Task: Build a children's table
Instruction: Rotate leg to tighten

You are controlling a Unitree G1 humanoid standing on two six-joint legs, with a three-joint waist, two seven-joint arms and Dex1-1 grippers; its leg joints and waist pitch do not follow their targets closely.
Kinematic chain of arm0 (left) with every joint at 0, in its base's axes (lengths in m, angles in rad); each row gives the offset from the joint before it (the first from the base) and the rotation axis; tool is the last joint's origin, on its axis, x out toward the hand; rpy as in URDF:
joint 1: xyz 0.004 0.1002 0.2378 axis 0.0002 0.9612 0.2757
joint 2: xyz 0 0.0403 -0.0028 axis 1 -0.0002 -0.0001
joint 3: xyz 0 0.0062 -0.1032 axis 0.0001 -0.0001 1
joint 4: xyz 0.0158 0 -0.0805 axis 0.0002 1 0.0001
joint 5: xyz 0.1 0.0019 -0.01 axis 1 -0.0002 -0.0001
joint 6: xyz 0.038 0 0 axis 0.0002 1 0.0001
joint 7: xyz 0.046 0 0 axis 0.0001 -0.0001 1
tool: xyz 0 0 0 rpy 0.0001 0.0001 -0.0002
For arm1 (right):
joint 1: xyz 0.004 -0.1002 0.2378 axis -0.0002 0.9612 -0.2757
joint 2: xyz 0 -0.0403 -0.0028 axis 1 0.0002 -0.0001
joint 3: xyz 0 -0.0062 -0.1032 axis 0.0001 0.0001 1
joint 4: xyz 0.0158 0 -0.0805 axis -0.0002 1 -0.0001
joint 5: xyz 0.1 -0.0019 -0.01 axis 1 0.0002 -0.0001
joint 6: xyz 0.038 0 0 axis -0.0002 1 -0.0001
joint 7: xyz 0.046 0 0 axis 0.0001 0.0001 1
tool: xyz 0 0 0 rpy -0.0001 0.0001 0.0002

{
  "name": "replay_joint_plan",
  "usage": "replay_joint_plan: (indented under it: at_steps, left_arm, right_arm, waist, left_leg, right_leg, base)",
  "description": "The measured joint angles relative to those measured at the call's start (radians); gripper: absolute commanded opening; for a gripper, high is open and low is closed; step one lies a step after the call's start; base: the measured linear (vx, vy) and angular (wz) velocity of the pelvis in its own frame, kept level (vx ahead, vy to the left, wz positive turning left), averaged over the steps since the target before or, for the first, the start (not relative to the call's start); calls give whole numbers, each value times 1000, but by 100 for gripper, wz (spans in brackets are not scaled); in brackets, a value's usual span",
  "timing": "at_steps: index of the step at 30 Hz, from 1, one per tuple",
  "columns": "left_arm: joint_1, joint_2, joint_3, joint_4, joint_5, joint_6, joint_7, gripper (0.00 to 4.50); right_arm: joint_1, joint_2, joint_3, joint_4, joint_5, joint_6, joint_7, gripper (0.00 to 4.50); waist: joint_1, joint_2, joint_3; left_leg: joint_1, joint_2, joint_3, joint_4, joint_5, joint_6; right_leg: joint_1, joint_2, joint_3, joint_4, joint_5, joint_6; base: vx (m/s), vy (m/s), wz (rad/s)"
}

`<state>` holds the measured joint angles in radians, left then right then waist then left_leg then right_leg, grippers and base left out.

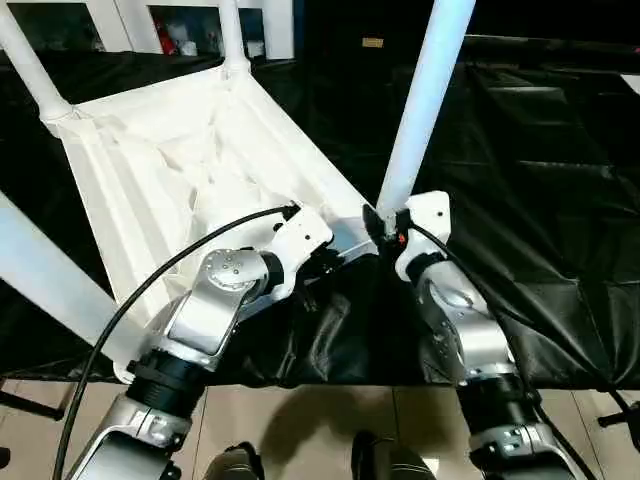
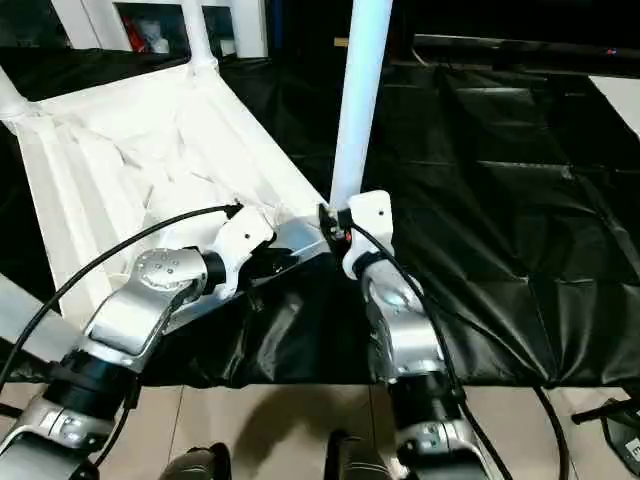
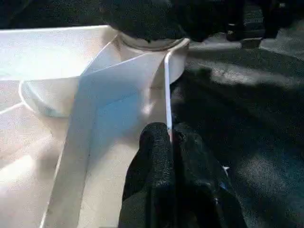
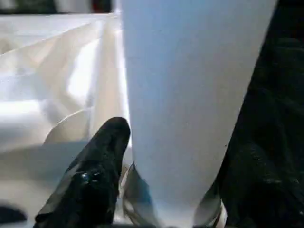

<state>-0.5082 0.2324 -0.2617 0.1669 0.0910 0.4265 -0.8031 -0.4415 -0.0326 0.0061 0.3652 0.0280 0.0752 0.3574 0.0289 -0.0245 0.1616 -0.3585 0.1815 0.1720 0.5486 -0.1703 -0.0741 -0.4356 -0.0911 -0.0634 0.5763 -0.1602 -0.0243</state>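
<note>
1. Fingers first: the left gripper [image 3: 172, 156] has its two black fingers [image 3: 152, 161] pinched tight on the thin white side wall of the children's table [image 1: 150, 170], near its closest corner.
2. Right gripper [image 4: 166, 156] sits at the foot of a white tube leg [image 1: 425, 100], one black finger [image 4: 97, 161] on each side of the tube, straddling it just above the round corner socket [image 3: 156, 45]; whether they press the tube, I cannot tell.
3. That leg stands upright in the socket, tilting a touch.
4. Table lies upside down, ribbed underside up, on the surface under a black cloth [image 2: 520, 200], toward the surface's left side and near edge.
5. Three more legs rise from the other corners.
6. Back beyond the far edge stands a white cabinet [image 1: 280, 25].
</note>
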Motion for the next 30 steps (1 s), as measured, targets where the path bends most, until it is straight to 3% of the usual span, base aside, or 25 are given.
replay_joint_plan:
  at_steps: [6, 11, 23, 24, 30]
  left_arm:
    - [12, 61, 3, -4, -43, -50, -81, 0]
    - [27, 151, 16, -4, -104, -101, -244, 0]
    - [-3, 230, -7, 62, -155, -183, -443, 0]
    - [-5, 231, -8, 66, -155, -188, -451, 0]
    - [-20, 248, -20, 94, -166, -211, -508, 0]
  right_arm:
    - [-7, -127, 45, -4, 24, -5, 221, 304]
    - [-8, -274, 92, -19, 74, 0, 516, 304]
    - [-30, -382, 153, -19, 137, 12, 816, 304]
    - [-31, -388, 155, -19, 139, 13, 830, 279]
    - [-36, -412, 178, -23, 166, 36, 904, 252]
  waist:
    - [6, 1, 0]
    - [14, 1, 0]
    - [33, 1, 0]
    - [34, 1, 0]
    - [40, 1, 0]
  left_leg:
    - [2, 4, 0, -10, 0, 0]
    - [0, 12, 0, -13, 2, 3]
    - [-1, 12, 1, -6, 1, 3]
    - [0, 12, 1, -5, 1, 3]
    - [-1, 12, 1, -4, 1, 3]
  right_leg:
    - [-1, 3, -3, 2, 9, 7]
    - [-3, 10, -5, 1, 9, -1]
    - [-6, 10, -3, 2, 9, -4]
    - [-5, 10, -3, 2, 9, -4]
    - [-4, 10, -3, 2, 9, -4]
  base:
    - [0, 0, 0]
    - [0, 0, 0]
    - [0, 0, 0]
    - [0, 0, 0]
    - [0, 0, 0]
